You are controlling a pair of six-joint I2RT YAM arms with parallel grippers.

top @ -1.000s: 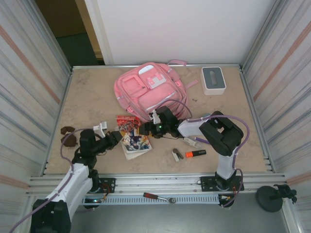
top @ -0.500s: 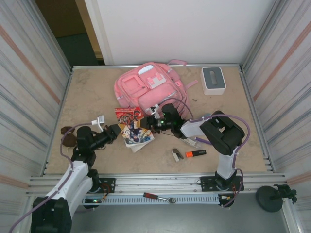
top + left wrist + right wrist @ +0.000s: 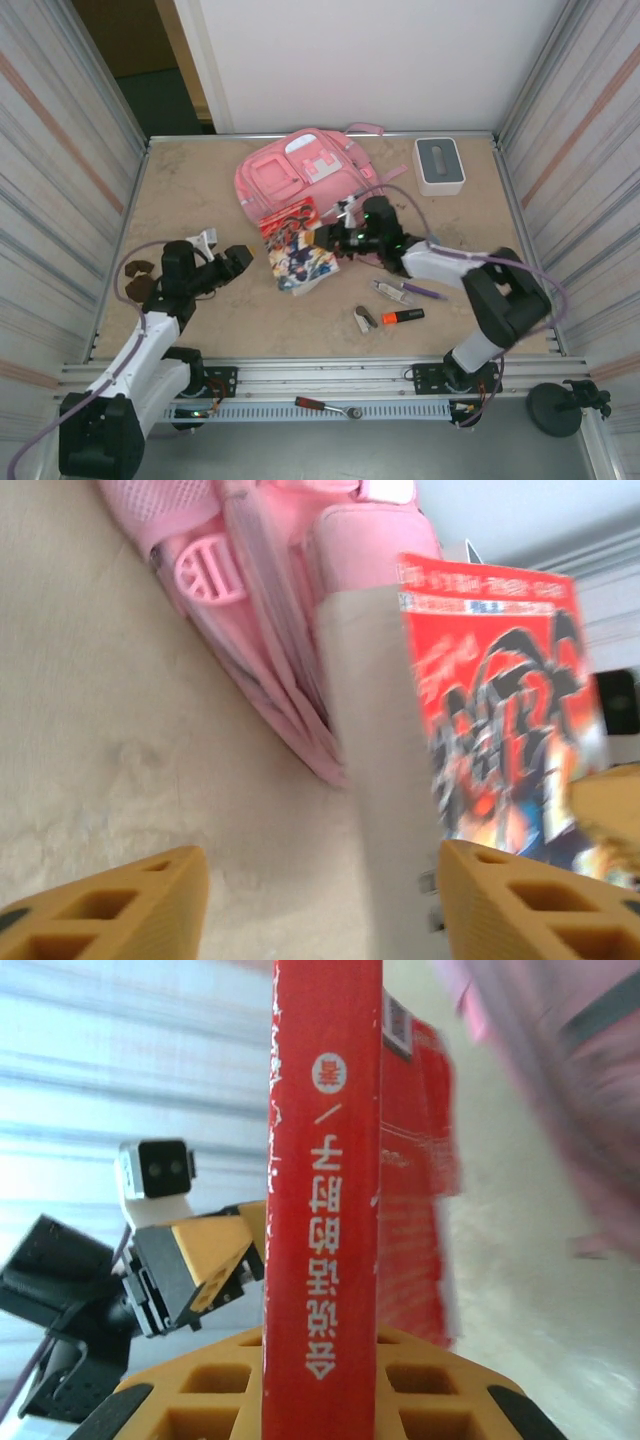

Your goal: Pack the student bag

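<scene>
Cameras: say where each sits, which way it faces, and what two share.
Top external: above and behind the arms, looking down on bag, book, left gripper, right gripper.
Left wrist: low over table, facing bag and book past its open fingers.
Right wrist: facing book spine clamped in its fingers, left gripper beyond.
Shared: all show book and bag.

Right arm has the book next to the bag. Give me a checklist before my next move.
1) right claw shut on the book at its spine: ok.
2) left claw open, apart from the book: ok.
3) student bag main compartment open: cannot tell.
4) book touching the student bag: cannot tell.
5) orange highlighter off the line from book to bag: ok.
</scene>
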